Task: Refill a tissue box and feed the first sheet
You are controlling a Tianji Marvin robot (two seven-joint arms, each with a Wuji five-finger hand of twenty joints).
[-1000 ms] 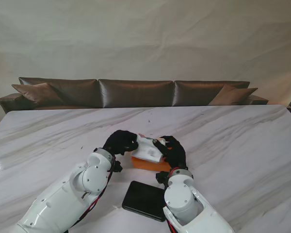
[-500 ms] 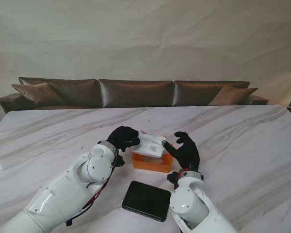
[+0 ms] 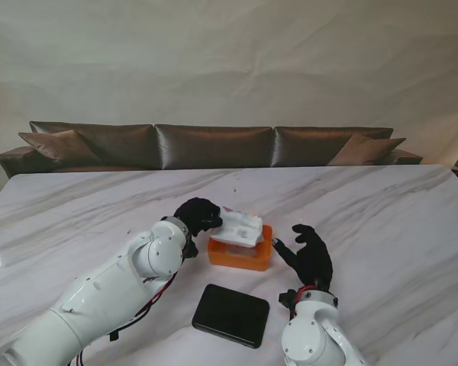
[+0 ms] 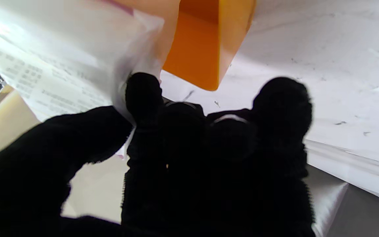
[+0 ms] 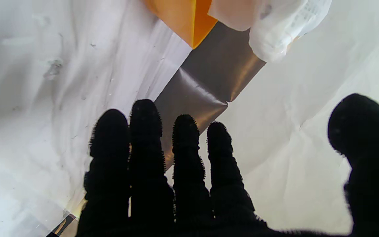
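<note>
An orange open-topped tissue box [image 3: 241, 254] stands on the marble table in front of me. A white plastic-wrapped tissue pack [image 3: 237, 227] hangs tilted over the box's left end, with my left hand [image 3: 198, 216] shut on its left edge. The left wrist view shows the fingers [image 4: 143, 95] pinching the printed wrapper [image 4: 54, 65] beside the orange box [image 4: 206, 49]. My right hand [image 3: 309, 255] is open, fingers spread, to the right of the box and apart from it. The right wrist view shows the box corner [image 5: 183, 16] and the pack's end [image 5: 275, 29].
A flat black lid or pad [image 3: 230, 314] lies on the table nearer to me than the box. The marble table [image 3: 382, 221] stretches wide on both sides. A dark brown sofa [image 3: 214, 145] stands beyond the far edge.
My right hand let go of the pack, opened and drew back to the right and nearer to me. The left hand kept the pack over the box.
</note>
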